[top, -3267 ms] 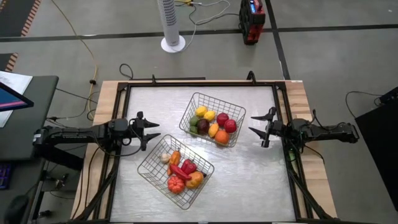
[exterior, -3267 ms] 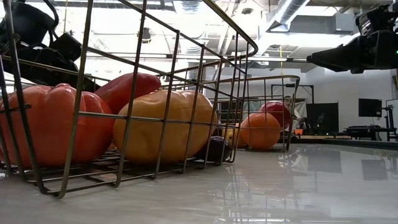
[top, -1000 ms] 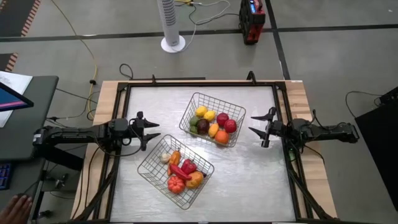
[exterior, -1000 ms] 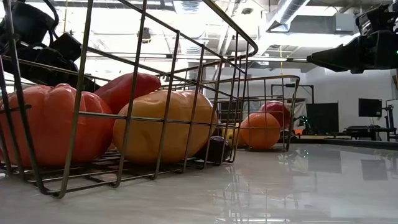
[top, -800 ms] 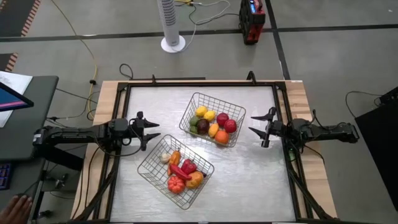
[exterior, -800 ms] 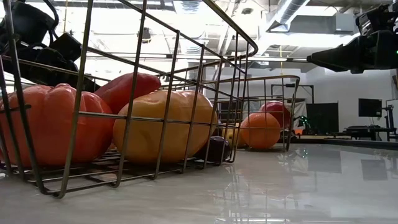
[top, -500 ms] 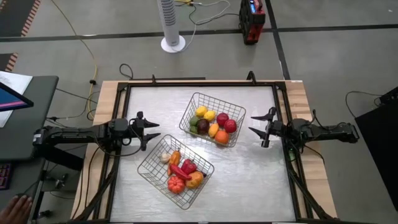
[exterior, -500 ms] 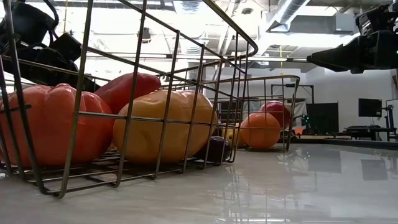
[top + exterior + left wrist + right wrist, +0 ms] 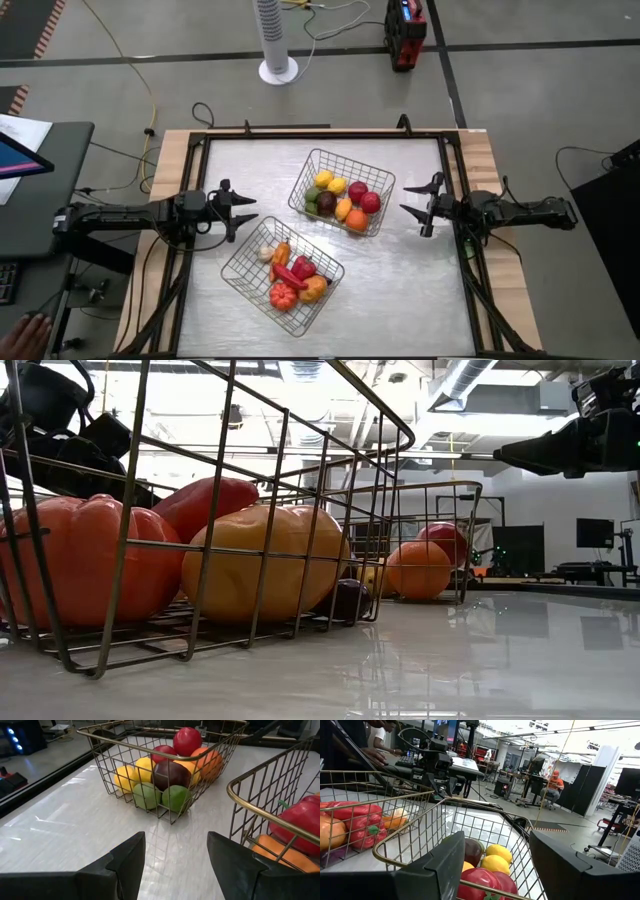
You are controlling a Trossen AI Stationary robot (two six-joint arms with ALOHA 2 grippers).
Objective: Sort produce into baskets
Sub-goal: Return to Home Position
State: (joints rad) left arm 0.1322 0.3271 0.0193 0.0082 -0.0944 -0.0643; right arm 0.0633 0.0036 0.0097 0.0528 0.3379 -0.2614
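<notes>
Two wire-mesh baskets stand on the white table. The far basket [image 9: 341,192] holds yellow, green, dark purple, red and orange produce [image 9: 170,772]. The near basket [image 9: 283,273] holds red, orange and white produce [image 9: 291,275]. My left gripper [image 9: 240,214] hangs open above the table's left side, left of the near basket. My right gripper [image 9: 412,206] hangs open above the right side, right of the far basket. Neither has anything between its fingers.
A black frame [image 9: 325,131] runs around the table top. Bare table lies between the baskets and the near and right edges [image 9: 410,290]. A white fan pole [image 9: 276,40] and a red device [image 9: 404,32] stand on the floor beyond the far edge. A person's hand [image 9: 28,333] shows at the lower left.
</notes>
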